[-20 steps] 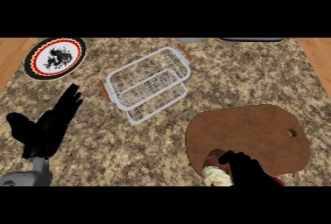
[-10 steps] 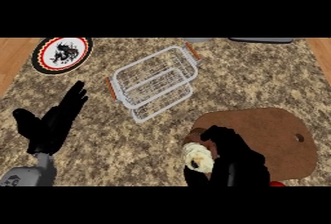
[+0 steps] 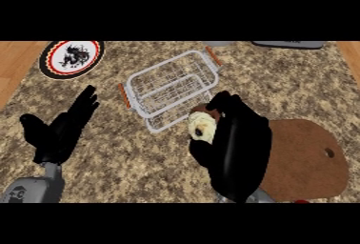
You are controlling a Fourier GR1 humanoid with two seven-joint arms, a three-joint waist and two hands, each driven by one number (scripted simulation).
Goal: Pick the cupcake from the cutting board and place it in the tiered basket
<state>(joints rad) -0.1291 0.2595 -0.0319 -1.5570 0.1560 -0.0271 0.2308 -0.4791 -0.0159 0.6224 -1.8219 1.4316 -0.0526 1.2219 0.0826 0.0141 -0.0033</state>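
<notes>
speckled counter (image 3: 295,90) under a steep downward view: the right hand (image 3: 235,143) curls round the cupcake (image 3: 202,125), held just off the board's (image 3: 309,157) left edge and beside the basket's (image 3: 169,90) near corner. the cupcake's frosted top shows between the fingers, tipped toward the near left. the left hand (image 3: 63,128) rests open near the counter's left edge; a plate (image 3: 70,57) sits at the far left corner.

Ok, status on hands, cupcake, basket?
Right hand shut on cupcake, at the basket's near edge. Left hand open, resting left. Nothing in the way.
</notes>
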